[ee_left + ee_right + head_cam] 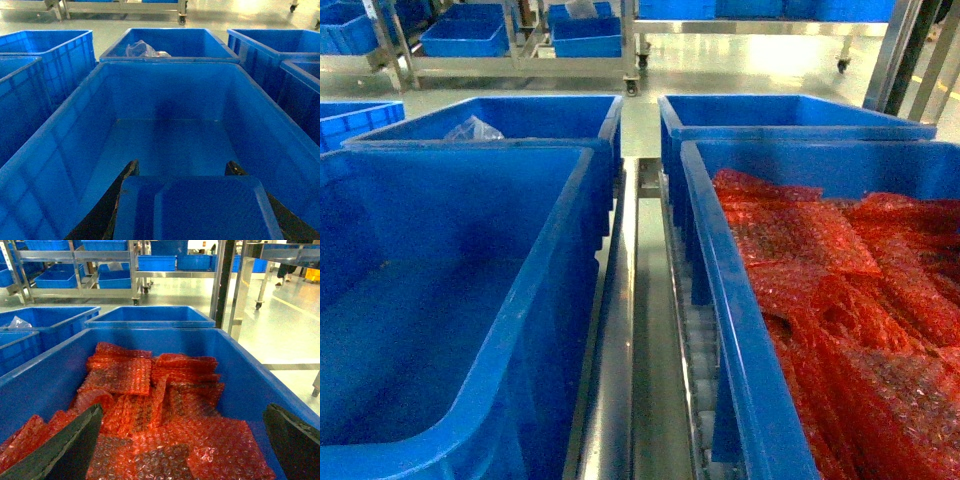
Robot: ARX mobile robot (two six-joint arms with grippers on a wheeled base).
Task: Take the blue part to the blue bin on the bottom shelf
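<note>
Left gripper [182, 200] jaws pinch the blue part [197, 207] at lower centre of the left wrist view — poised above the empty blue bin [165, 140] for release. Right gripper [182, 450] jaws spread, idle over red bubble-wrap bags [150, 405].

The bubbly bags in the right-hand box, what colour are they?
Red. The bubble-wrap bags show best in the right wrist view, lying in a blue bin.

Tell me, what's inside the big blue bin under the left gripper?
The blue bin looks empty: only its bare floor and walls show. The left gripper holds the blue part above it, hiding the near floor. The crate behind holds a clear plastic bag.
</note>
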